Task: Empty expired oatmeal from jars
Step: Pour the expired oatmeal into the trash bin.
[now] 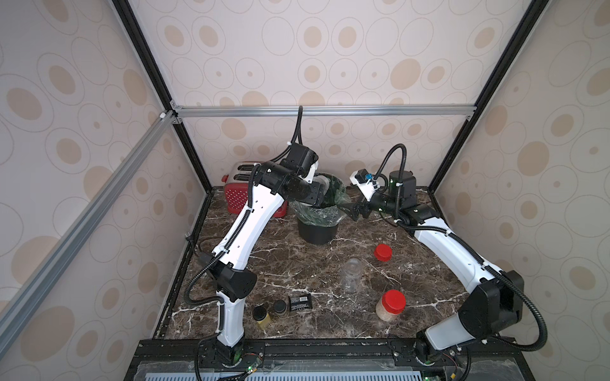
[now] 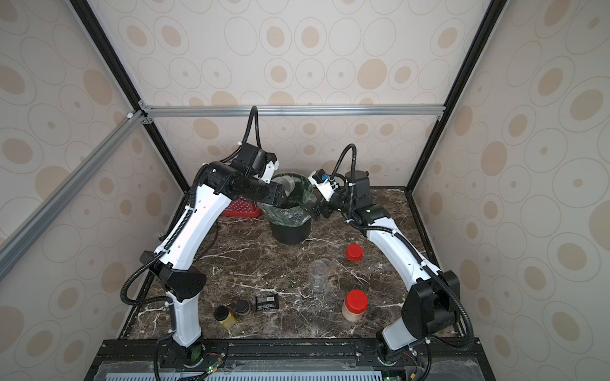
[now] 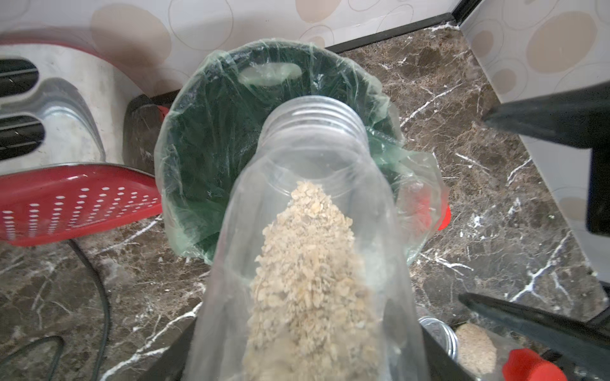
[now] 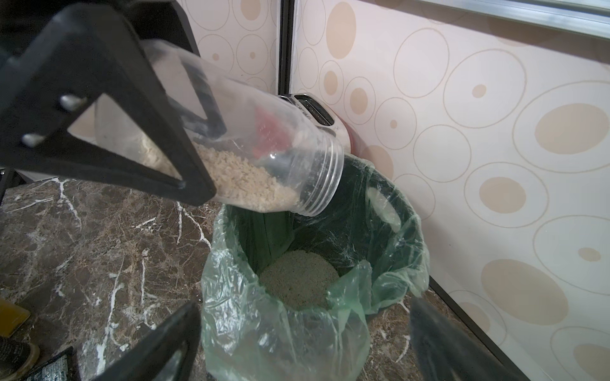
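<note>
In a top view my left gripper (image 1: 318,184) clamps the clear lidless jar (image 1: 324,182) over the bin (image 1: 317,235); the right gripper (image 1: 354,211) stands wide, empty, beside the rim. Left wrist view: flaky beige oatmeal (image 3: 307,280) lies beyond the fingers, short of the threaded neck; I judge a steeper tilt is needed. Right wrist view: the mouth overhangs the thin, crinkled liner (image 4: 270,330).

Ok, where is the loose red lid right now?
In both top views the loose red lid lies on the right side of the marble tabletop, just beyond the empty clear jar and beside the right arm.
</note>
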`<state>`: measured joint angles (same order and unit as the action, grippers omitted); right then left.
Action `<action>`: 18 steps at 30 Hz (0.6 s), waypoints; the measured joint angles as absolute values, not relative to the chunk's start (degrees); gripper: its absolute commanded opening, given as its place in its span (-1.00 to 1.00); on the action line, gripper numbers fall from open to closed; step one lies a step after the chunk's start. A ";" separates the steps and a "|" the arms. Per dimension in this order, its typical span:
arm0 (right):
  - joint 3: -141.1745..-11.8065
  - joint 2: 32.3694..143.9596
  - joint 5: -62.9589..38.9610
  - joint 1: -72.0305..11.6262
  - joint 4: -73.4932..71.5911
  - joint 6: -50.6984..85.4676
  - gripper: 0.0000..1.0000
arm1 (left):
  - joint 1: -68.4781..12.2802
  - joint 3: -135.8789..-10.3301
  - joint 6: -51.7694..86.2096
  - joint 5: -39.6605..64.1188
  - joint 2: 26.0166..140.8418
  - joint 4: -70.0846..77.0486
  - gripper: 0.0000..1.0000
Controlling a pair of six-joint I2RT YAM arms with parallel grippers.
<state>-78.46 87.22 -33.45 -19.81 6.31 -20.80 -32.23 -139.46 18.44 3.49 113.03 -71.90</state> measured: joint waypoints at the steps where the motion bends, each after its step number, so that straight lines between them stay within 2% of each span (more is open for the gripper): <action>1: -78.46 87.35 -33.58 -19.81 6.22 -20.99 0.99 | -32.23 -139.55 19.35 3.79 113.21 -72.01 -1.00; 18: -78.85 90.15 -36.42 -19.81 1.69 -22.72 0.98 | -27.62 -139.65 41.85 15.88 115.39 -72.31 -1.00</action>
